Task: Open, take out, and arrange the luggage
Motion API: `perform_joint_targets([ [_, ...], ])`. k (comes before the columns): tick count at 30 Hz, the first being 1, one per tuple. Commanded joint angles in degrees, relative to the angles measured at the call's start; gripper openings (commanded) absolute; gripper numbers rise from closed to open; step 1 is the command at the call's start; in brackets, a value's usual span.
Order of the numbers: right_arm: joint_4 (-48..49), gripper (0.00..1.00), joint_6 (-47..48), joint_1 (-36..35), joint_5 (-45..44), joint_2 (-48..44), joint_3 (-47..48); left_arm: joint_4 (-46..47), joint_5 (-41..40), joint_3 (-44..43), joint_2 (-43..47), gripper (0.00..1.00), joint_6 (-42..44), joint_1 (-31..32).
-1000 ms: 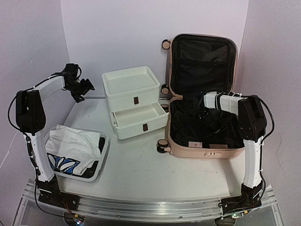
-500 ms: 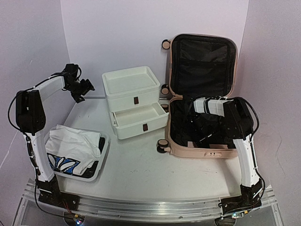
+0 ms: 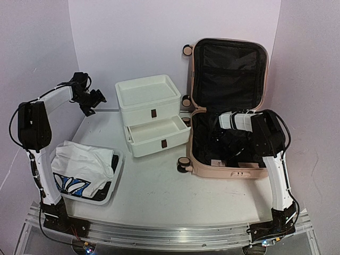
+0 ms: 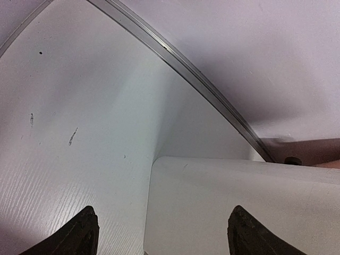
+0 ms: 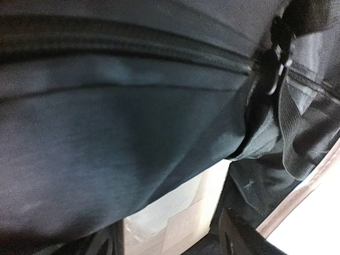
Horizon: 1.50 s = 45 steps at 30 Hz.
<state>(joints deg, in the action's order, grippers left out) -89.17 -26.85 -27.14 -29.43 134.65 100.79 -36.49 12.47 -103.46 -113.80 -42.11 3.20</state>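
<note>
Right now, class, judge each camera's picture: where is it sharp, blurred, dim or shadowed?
Top external: evenly lit, sharp, though the pink suitcase loses detail in its black lining. Left wrist: bright, soft shadow low on the wall, left claw dark. Right wrist: dim, black fabric blurred from closeness.

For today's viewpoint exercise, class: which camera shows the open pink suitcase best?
Top external: the whole luggage, lid raised. Right wrist shows only its black lining close up; left wrist, at most a pinkish sliver.
</note>
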Motion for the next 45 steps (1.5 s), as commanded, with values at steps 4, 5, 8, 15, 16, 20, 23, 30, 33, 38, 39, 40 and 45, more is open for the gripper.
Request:
perform_joint_targets([
  [4,-4.4,0.65,-3.5,0.5,-5.9,-3.5,-0.4,1.4,0.7,-0.9,0.0,0.84,-0.4,-0.3],
  [5,-5.0,0.64,-3.7,0.6,-6.5,-4.4,-0.8,1.4,0.8,-0.8,0.1,0.84,-0.4,-0.3],
  [8,-6.5,0.63,-3.7,0.6,-8.2,-7.9,-2.7,1.4,0.9,-0.2,0.4,0.84,-0.3,-0.3],
  [15,-6.6,0.61,-2.6,2.6,-9.1,-15.1,-7.7,1.4,1.2,1.7,1.7,0.84,-0.6,-0.3],
  [16,-6.4,0.6,-2.2,2.9,-9.1,-15.5,-8.0,1.4,1.1,1.7,1.7,0.84,-0.5,-0.3],
  [20,-5.2,0.56,-0.7,3.7,-7.8,-16.0,-8.3,1.4,1.1,1.6,1.5,0.84,-0.6,-0.3],
  [23,-3.1,0.5,0.8,4.4,-4.9,-15.8,-9.2,1.4,1.2,1.5,1.5,0.84,-0.5,-0.3],
  [30,-1.7,0.34,2.1,4.5,-1.8,-15.1,-9.9,1.6,1.2,1.3,1.6,0.84,0.0,-0.3],
  [33,-0.9,0.23,4.4,4.5,0.3,-15.5,-9.6,1.7,1.3,1.3,1.9,0.84,0.4,-0.3],
  [38,-0.6,0.09,5.8,4.5,1.9,-17.5,-10.4,2.1,1.8,2.6,3.6,0.84,1.6,-0.3],
  [39,-0.5,0.04,5.9,4.5,2.0,-18.2,-10.9,2.1,1.6,3.2,4.2,0.84,1.9,-0.3],
  [40,-0.3,0.0,5.7,4.5,1.9,-18.9,-11.5,2.2,1.1,3.8,4.9,0.84,2.2,-0.3],
  [45,0.3,0.0,5.6,4.5,2.8,-21.7,-10.5,3.5,-0.1,6.0,8.1,0.84,4.3,-0.3],
])
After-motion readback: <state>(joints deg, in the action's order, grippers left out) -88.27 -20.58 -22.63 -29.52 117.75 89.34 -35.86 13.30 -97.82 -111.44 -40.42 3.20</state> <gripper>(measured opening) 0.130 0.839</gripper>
